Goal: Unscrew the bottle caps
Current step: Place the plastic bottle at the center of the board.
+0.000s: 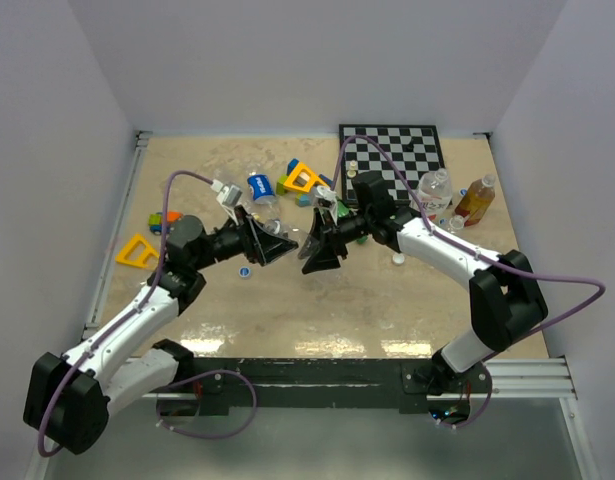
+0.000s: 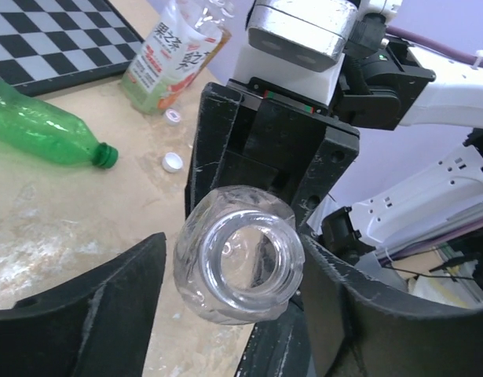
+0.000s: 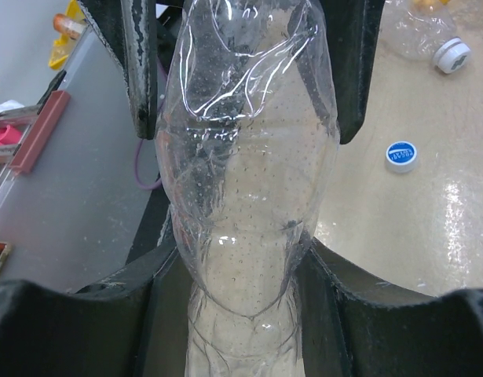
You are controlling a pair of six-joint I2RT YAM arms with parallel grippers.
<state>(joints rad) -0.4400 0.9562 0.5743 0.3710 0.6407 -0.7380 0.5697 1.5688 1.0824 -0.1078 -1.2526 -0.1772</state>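
A clear plastic bottle (image 3: 249, 181) is held in the air between my two grippers, seen in the top view (image 1: 300, 240). My right gripper (image 3: 245, 263) is shut on its body. The bottle's base (image 2: 239, 263) faces my left wrist camera. My left gripper (image 2: 237, 251) is open, with its fingers on either side of the base, and holds nothing. A blue cap (image 3: 400, 155) lies on the table below, also in the top view (image 1: 244, 271). Two white caps (image 2: 172, 162) lie loose near a green bottle.
A green bottle (image 2: 45, 129) with a green cap (image 2: 106, 157) lies by the chessboard (image 1: 392, 150). A tea bottle (image 1: 475, 200), a clear bottle (image 1: 437, 188) and a blue-labelled bottle (image 1: 259, 190) stand or lie at the back. Toy blocks (image 1: 302, 180) and a yellow piece (image 1: 135, 250) lie left.
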